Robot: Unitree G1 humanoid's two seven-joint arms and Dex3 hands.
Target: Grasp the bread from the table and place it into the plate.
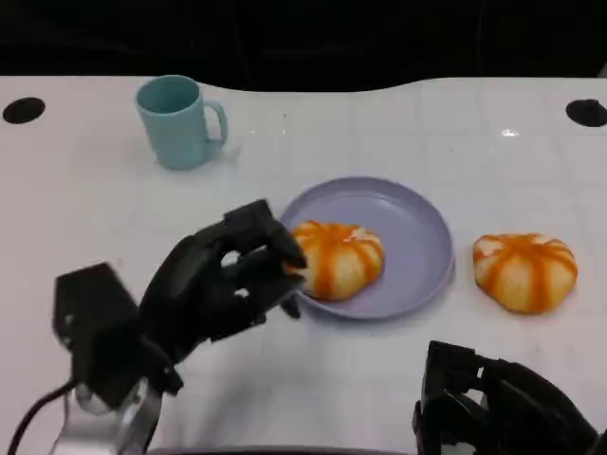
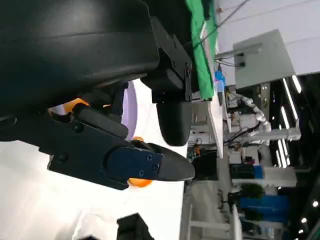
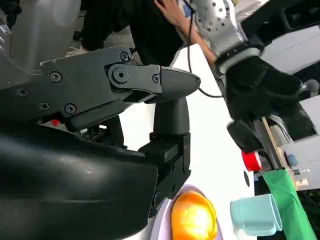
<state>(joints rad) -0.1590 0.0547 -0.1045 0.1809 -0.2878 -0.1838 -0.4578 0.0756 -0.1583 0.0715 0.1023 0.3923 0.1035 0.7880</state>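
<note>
Near the table's middle, the bread [image 1: 337,258] lay on the plate [image 1: 417,227]. The left robot hand [image 1: 223,280] was in the air, clear of it. The right robot hand [image 1: 493,408] looked curled, holding nothing.

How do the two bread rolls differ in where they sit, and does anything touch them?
The left roll lies inside the purple plate, near its left rim; the right roll sits on the bare table to the right of the plate. The left hand is in the air, clear of the left roll; nothing touches the right roll. Both are round, pale, with orange stripes.
</note>
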